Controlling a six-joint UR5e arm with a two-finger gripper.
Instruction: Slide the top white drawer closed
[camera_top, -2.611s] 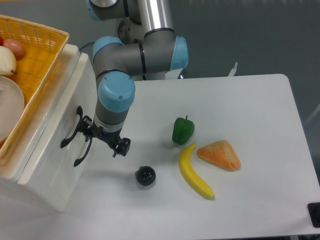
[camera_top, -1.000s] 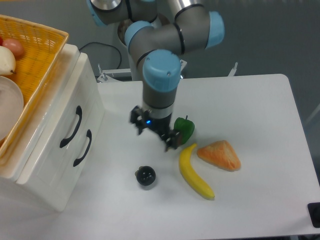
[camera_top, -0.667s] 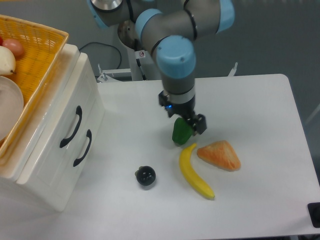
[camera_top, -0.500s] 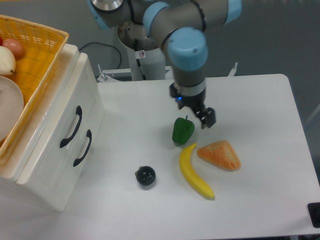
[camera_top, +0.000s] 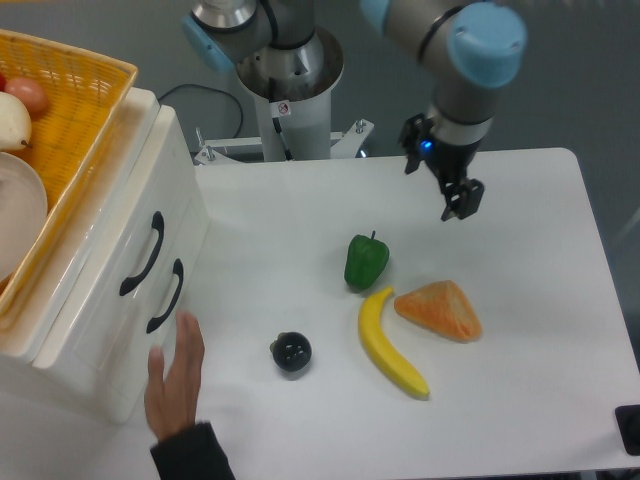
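The top white drawer (camera_top: 112, 262) sits in the white cabinet at the left, its front flush with the lower drawer front (camera_top: 185, 300), and its curved black handle (camera_top: 145, 254) faces the table. My gripper (camera_top: 458, 203) hangs above the far right part of the table, far from the drawer. Its fingers are wide open and hold nothing.
A person's hand (camera_top: 176, 374) reaches in from the bottom left beside the cabinet. A green pepper (camera_top: 366, 261), a banana (camera_top: 388, 345), an orange wedge (camera_top: 438, 309) and a small black object (camera_top: 291, 351) lie on the table. A yellow basket (camera_top: 70, 110) sits on the cabinet.
My gripper has moved from the drawer handles across the table to the far right. The drawer fronts stand flush throughout. A person's hand has come in at the bottom left.
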